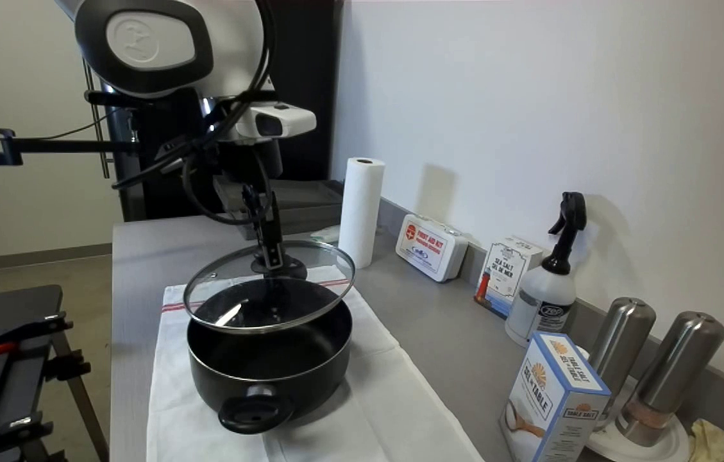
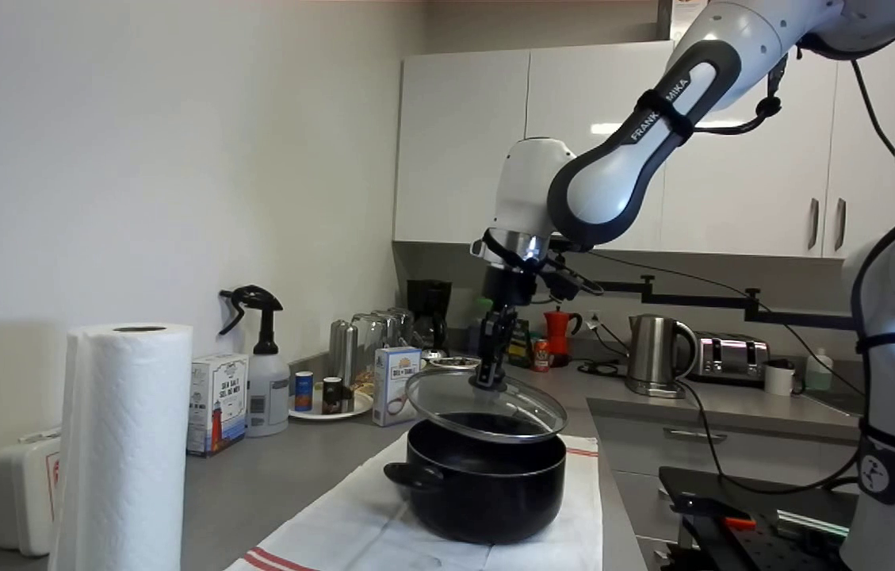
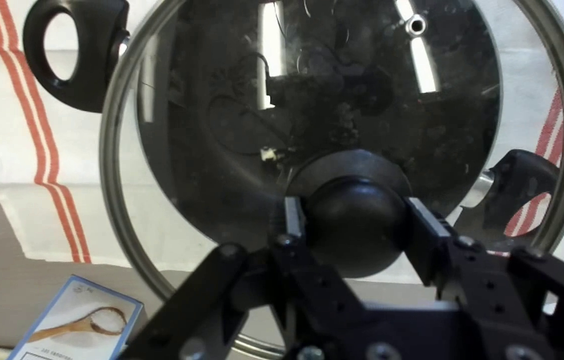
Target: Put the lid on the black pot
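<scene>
In an exterior view, a round clear glass lid with a thin metal rim (image 1: pixel 269 298) is held tilted over a wide matte black pot (image 1: pixel 304 386), its right edge standing higher; the pot is rested on a white cloth towel with red stripes (image 1: pixel 374 385). In an exterior view, the raised edge is found on the side of a short black handle (image 2: pixel 414 476), and a gap is shown between the lid and the near pot rim; contact at the lower edge cannot be confirmed. In the wrist view, a black two-fingered gripper (image 3: pixel 358 212) is found clenched on a rounded black knob (image 3: pixel 356 230) at the lid's centre, and the pot's outline appears off-centre beneath the lid, with more overhang at the right. Seating is judged not yet achieved. If the lid is lowered at this tilt, its low edge may be caught on the pot's rim or passed inside it. Because a smooth, curved knob is gripped, rotation in the grasp is considered possible. If released off-centre, the lid may be left askew. If pressed hard, the pot may be slid on the towel.
</scene>
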Robot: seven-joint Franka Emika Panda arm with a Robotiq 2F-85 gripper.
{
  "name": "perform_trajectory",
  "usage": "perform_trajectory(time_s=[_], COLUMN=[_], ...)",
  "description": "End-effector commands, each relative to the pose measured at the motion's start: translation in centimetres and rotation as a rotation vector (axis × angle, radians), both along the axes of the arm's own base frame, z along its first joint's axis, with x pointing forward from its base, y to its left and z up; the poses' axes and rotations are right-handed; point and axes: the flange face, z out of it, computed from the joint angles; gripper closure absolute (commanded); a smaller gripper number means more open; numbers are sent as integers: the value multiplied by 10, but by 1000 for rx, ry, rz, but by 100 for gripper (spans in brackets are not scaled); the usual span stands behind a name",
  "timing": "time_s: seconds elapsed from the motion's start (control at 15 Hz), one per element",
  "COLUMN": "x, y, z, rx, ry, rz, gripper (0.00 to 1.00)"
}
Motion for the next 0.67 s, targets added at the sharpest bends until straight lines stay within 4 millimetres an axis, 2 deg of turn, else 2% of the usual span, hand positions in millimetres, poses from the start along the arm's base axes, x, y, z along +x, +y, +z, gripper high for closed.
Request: perform_trajectory(time_s=[0.0, 0.6], x=[11, 22], y=[-13, -19], z=[0, -25], rx=[-8, -2], ry=[3, 38], rz=[-54, -87], gripper=[75, 75])
